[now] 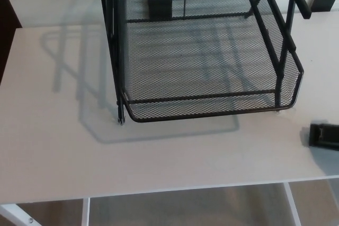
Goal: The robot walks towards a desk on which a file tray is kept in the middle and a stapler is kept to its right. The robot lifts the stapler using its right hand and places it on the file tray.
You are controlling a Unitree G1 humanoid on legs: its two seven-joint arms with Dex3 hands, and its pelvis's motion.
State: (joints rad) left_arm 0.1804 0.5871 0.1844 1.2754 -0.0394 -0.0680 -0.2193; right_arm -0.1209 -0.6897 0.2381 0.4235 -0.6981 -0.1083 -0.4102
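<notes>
Black mesh file tray (212, 110) stands mid-desk on white desk (53, 146). Lower shelf's mesh floor bare, desk surface showing through. Stapler (324, 135) lies on desk right of tray, outside it, apart, cut by picture edge. Left hand, right hand both out of view; grip cannot tell.

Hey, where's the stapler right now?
In the head view the stapler lies on the desk at the picture's right edge, partly cut off, apart from the file tray, beyond its near-right corner.
</notes>
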